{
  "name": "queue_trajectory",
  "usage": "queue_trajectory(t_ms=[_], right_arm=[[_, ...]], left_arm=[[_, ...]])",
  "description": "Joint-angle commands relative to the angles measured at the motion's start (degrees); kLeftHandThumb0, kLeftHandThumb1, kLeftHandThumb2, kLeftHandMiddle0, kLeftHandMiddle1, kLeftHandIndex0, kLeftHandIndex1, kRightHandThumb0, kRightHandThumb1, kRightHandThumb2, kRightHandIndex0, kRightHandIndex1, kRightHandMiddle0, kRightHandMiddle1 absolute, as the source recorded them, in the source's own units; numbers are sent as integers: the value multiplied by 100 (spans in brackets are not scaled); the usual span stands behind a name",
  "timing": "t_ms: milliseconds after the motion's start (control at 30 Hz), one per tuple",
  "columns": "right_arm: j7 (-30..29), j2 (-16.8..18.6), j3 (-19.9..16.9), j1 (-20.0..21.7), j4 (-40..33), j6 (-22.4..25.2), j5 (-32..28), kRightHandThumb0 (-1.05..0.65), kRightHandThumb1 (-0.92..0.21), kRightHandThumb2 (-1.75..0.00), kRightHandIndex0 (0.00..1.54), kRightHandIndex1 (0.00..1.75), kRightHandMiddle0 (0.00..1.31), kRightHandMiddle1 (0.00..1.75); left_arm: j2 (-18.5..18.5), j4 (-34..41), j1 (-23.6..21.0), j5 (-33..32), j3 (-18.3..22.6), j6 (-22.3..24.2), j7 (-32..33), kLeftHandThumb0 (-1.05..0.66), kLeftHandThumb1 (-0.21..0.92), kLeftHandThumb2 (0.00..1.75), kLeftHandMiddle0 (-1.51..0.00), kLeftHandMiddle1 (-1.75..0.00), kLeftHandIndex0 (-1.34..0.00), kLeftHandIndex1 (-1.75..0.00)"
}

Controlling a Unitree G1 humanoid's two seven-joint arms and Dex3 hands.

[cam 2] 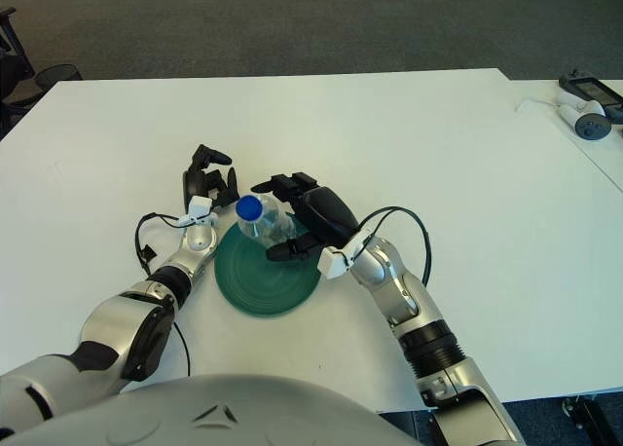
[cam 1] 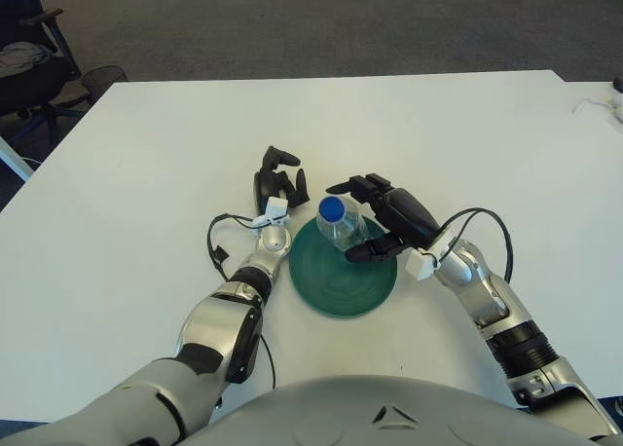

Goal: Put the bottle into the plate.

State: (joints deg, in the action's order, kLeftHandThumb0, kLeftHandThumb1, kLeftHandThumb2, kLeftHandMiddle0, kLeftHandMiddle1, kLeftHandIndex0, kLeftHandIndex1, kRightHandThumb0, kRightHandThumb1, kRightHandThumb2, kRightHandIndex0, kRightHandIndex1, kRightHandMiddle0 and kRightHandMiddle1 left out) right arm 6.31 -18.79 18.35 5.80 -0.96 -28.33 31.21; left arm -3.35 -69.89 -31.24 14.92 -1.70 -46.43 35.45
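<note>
Bottle [cam 1: 340, 224], clear with a blue cap [cam 1: 331, 209], is seen leaning away and to the left at the far edge of the green plate [cam 1: 341, 285]; its base is inside the rim. The right hand [cam 1: 387, 217] is placed just right of it with fingers spread apart; one finger [cam 1: 343, 187] reaches behind the bottle and another [cam 1: 368, 250] lies low in front, and whether either touches the bottle cannot be told; nothing is clamped. The left hand [cam 1: 277, 179] shows just left of the plate's far edge, its dark fingers loosely apart and holding nothing. Both are set over a white table [cam 1: 146, 154]. A chair [cam 1: 29, 61] and a black basket [cam 1: 105, 75] at the far left are shown in both eye views; a small device [cam 2: 587, 103] with a cord at the table's far right corner is shown whole only in the right eye view.
</note>
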Motion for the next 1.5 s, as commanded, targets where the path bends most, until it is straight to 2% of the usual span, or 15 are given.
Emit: queue_trajectory(t_ms=[0, 300, 900, 1467], right_arm=[[77, -71, -64, 2, -153, 136, 26, -104, -92, -50, 1, 11, 0, 10], [330, -129, -73, -32, -287, 356, -116, -105, -92, -55, 0, 4, 0, 1], [596, -121, -103, -23, -223, 391, -471, -105, -92, -52, 2, 2, 0, 10], [826, -88, -103, -50, -219, 649, -690, -105, -92, -49, 2, 1, 0, 11]], left_arm=[[42, -121, 191, 29, -4, -81, 38, -47, 35, 127, -119, -175, -59, -175], [63, -111, 194, 61, -36, -35, 57, -47, 34, 128, -117, -175, -59, -175], [72, -75, 220, 61, -63, -49, 59, -47, 35, 127, -118, -175, -59, -175], [76, -65, 228, 10, -47, 16, -33, -47, 35, 127, -120, -175, -59, -175]])
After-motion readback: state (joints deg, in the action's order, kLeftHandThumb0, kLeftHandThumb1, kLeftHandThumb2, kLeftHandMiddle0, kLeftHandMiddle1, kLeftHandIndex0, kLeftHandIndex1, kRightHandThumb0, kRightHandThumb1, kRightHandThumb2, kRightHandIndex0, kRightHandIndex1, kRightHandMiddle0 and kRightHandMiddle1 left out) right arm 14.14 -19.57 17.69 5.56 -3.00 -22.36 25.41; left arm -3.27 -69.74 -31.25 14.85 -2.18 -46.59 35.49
